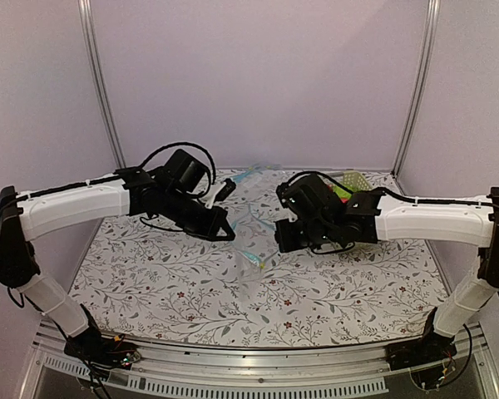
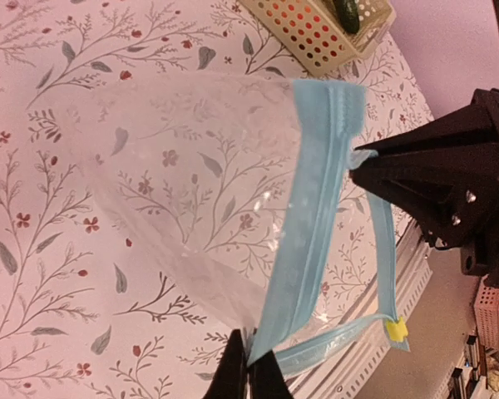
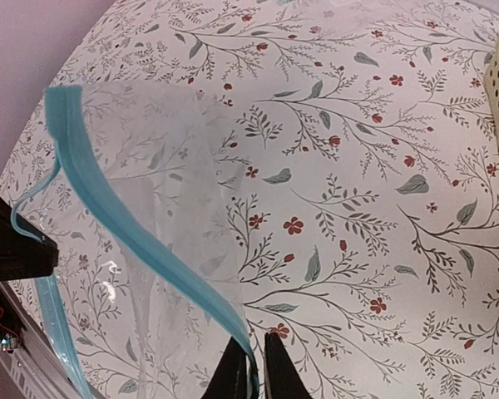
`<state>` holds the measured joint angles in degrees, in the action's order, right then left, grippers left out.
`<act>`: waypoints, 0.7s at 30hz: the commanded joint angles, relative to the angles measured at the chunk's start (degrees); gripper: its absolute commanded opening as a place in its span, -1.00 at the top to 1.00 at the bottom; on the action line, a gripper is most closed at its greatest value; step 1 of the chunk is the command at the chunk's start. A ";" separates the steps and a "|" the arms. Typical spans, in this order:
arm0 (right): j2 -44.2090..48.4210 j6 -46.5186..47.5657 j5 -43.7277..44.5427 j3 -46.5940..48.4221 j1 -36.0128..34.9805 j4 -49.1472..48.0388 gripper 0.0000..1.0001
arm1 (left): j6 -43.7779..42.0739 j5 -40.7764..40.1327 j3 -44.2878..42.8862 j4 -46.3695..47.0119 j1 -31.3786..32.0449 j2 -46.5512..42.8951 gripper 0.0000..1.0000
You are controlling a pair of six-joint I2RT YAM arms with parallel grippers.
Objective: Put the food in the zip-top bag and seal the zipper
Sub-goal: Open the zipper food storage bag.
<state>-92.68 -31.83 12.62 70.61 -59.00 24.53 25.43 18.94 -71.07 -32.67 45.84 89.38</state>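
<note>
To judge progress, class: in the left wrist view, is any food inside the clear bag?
No, only the tablecloth shows through the zip-top bag, and the cucumber lies in the basket.

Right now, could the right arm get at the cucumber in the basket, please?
Probably not yet: the right gripper is shut on the zipper strip. The cucumber lies uncovered in the basket, so it must let go first.
</note>
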 commanded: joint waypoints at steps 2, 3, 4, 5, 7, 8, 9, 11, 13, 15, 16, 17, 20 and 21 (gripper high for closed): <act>2.35 -3.68 3.63 -2.22 2.28 2.96 0.88 | -5.99 1.72 -4.48 -8.28 -3.60 -0.90 1.00; 2.25 -3.99 3.93 -2.11 2.50 3.18 0.88 | -7.09 2.28 -5.72 -9.61 -3.73 -0.14 1.00; 2.10 -4.23 4.36 -1.92 2.68 3.59 0.89 | -8.23 2.52 -6.88 -10.84 -3.79 0.69 1.00; 1.95 -4.47 4.76 -1.76 2.95 3.81 0.90 | -9.33 2.61 -8.15 -12.09 -3.90 1.53 1.00; 1.89 -5.19 4.83 -1.66 3.59 4.02 0.91 | -10.90 2.91 -10.61 -13.76 -4.08 3.23 1.00; 1.96 -5.30 4.56 -1.58 3.72 3.78 0.91 | -11.50 3.44 -11.44 -14.12 -4.10 4.04 1.00; 2.26 -4.71 3.89 -1.58 3.76 3.13 0.87 | -11.90 4.34 -12.17 -14.15 -4.10 4.89 1.00; 3.31 -2.90 1.21 -1.69 3.77 1.42 0.73 | -12.39 6.45 -13.77 -14.09 -4.10 6.93 1.00; 4.91 -0.46 -1.50 -1.30 3.75 0.48 0.52 | -13.08 7.94 -15.21 -13.99 -4.03 9.03 1.00; 6.56 1.28 -2.67 -0.57 3.72 1.08 0.20 | -13.85 8.29 -16.38 -13.99 -4.07 10.99 1.00; 7.96 2.13 -2.76 -0.36 3.72 1.64 0.06 | -14.28 8.30 -16.81 -13.94 -4.06 11.80 1.00; 8.95 2.61 -2.40 -0.23 3.72 2.34 -0.05 | -14.79 8.24 -17.10 -13.77 -4.09 12.50 1.00; 12.97 3.85 1.51 -0.12 4.05 6.54 -0.28 | -16.14 7.91 -17.23 -12.92 -4.10 13.66 1.00; 14.23 4.23 2.53 -0.14 4.57 7.98 -0.33 | -16.50 8.27 -17.08 -12.32 -4.10 13.72 1.00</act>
<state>-84.16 -30.48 11.75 69.45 -55.46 27.07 11.97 25.76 -86.85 -44.84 42.52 102.30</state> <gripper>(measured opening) 0.622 0.006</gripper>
